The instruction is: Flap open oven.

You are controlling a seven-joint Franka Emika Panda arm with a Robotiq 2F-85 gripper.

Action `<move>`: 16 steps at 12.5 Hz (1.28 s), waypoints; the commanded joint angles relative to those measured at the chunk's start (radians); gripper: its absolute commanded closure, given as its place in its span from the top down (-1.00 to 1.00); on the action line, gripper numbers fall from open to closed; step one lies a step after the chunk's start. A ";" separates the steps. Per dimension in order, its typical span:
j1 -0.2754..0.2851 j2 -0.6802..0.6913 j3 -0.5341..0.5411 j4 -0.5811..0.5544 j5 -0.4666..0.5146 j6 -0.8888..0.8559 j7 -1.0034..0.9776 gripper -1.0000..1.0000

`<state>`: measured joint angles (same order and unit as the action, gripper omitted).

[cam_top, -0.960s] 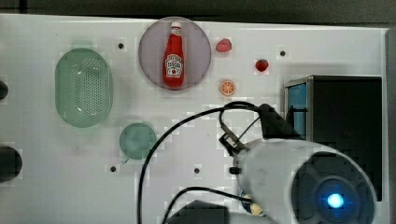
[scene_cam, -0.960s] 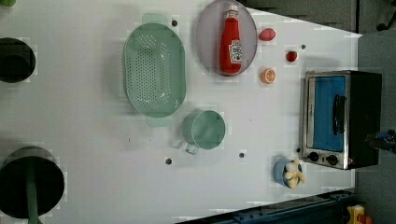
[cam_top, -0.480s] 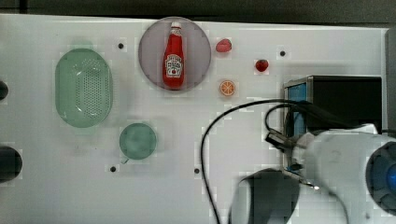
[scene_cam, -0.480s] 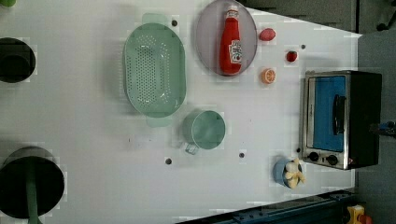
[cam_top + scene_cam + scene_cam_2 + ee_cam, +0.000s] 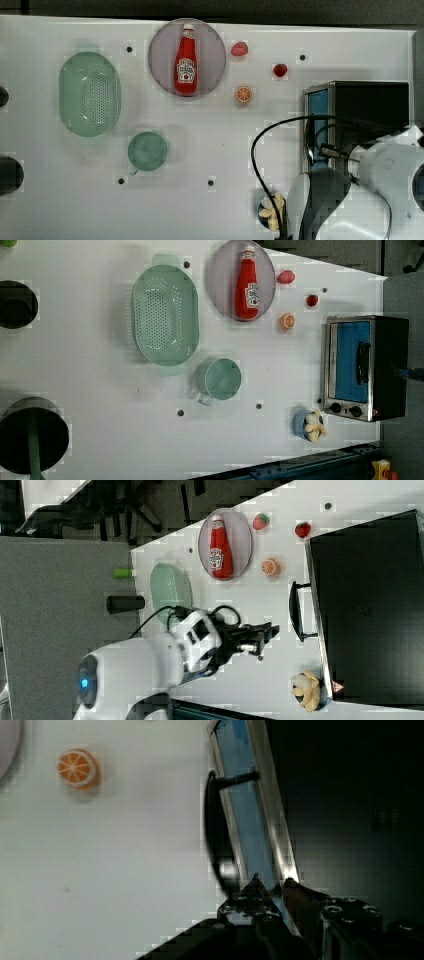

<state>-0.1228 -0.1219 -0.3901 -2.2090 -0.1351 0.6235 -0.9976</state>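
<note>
Blue-tinted glass is filling more of my wrist view now, because the arm (image 5: 385,167) has been swinging across the top view over the last second, from mid-table to the top view's right, and it is now hanging over the oven's (image 5: 370,105) front edge. That is putting the gripper (image 5: 267,630) in front of the door, near the dark bar handle (image 5: 295,612) but not touching it; I am judging this as the approach, with the pull yet to come. In the wrist view I am seeing the fingertips (image 5: 255,881) standing slightly parted with nothing between them. The oven (image 5: 365,367) is sitting at the left view's right end of the white table (image 5: 100,390), just beside a small orange slice (image 5: 287,321). Its door is looking fully shut, glass flush in the silver frame, black top marked with a small red-and-white triangle at its front corner, two black knobs (image 5: 345,410) below the glass as the left view is showing them.
</note>
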 commanded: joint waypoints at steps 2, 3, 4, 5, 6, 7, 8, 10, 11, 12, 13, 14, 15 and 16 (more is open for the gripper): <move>0.017 0.101 -0.032 -0.002 0.006 0.097 -0.182 -0.65; 0.017 0.126 -0.033 -0.002 0.007 0.118 -0.182 -0.65; 0.019 0.149 -0.032 -0.004 0.009 0.138 -0.182 -0.65; 0.019 0.167 -0.031 -0.009 0.012 0.156 -0.182 -0.65; 0.019 0.184 -0.031 -0.013 0.013 0.177 -0.182 -0.65; 0.019 0.199 -0.027 -0.014 0.014 0.193 -0.182 -0.65; 0.019 0.212 -0.024 -0.015 0.014 0.203 -0.182 -0.65; 0.020 0.228 -0.020 -0.020 0.016 0.203 -0.176 -0.65; 0.021 0.234 -0.019 -0.024 0.016 0.203 -0.174 -0.65; 0.021 0.239 -0.016 -0.026 0.016 0.204 -0.174 -0.65; 0.021 0.246 -0.012 -0.029 0.016 0.205 -0.173 -0.65; 0.022 0.254 -0.008 -0.030 0.016 0.213 -0.166 -0.65; 0.024 0.260 -0.005 -0.031 0.010 0.226 -0.155 -0.65; 0.028 0.262 0.001 -0.035 0.000 0.230 -0.140 -0.65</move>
<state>-0.1130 0.1460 -0.4031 -2.2441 -0.1271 0.8433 -1.1240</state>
